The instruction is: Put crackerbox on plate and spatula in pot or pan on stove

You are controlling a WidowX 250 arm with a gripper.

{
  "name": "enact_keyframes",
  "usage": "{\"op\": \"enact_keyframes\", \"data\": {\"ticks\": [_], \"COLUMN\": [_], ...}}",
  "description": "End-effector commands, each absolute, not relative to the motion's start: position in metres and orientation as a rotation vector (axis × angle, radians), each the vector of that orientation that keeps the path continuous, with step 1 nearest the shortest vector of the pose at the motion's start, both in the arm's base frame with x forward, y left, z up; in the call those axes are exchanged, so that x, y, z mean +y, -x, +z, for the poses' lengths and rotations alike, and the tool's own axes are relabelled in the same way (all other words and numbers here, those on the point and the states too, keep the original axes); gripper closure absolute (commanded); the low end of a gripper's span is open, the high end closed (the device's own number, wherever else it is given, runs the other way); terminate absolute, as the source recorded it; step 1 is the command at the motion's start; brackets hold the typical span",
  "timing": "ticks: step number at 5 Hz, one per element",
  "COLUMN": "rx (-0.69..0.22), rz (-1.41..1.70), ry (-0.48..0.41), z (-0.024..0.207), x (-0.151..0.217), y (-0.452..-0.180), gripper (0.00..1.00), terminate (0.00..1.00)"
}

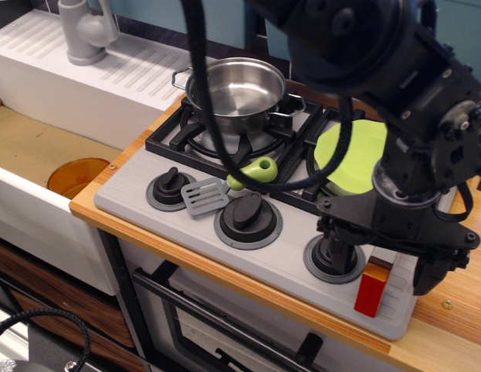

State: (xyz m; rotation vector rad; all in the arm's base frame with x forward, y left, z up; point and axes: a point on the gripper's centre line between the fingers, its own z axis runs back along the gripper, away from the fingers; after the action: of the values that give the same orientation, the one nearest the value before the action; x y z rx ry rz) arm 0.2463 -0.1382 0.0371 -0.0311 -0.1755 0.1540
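At five o'clock, your crackerbox stands on the stove edge, gripper straddling it, fingers spread; contact is probably not yet made. Neither step is done. At centre, the spatula lies by the knobs. At two o'clock waits the plate, at twelve the pot.

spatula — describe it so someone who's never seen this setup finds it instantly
Start at the grey stove with its three black knobs. The spatula lies between the left and middle knobs, at the front edge of the burner grates. It has a grey slotted blade and the only chunky lime-green handle.
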Motion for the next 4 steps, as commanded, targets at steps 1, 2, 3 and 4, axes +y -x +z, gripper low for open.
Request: {"op": "enact_keyframes", "data": {"ticks": [1,2,3,4], "rx": [-0.159,-0.149,-0.137,-0.111], "rz": [0.173,0.172,0.17,0.157], "ry": [0.015,0.014,0.009,-0.009], "z": [0.053,0.057,0.065,0.092], "x": [-0.144,-0.145,-0.148,-0.148], "y": [-0.25,-0.253,-0.255,-0.253], "gripper": [1.0,1.0,1.0,1.0], "terminate": [0.0,0.0,0.0,0.0]}}
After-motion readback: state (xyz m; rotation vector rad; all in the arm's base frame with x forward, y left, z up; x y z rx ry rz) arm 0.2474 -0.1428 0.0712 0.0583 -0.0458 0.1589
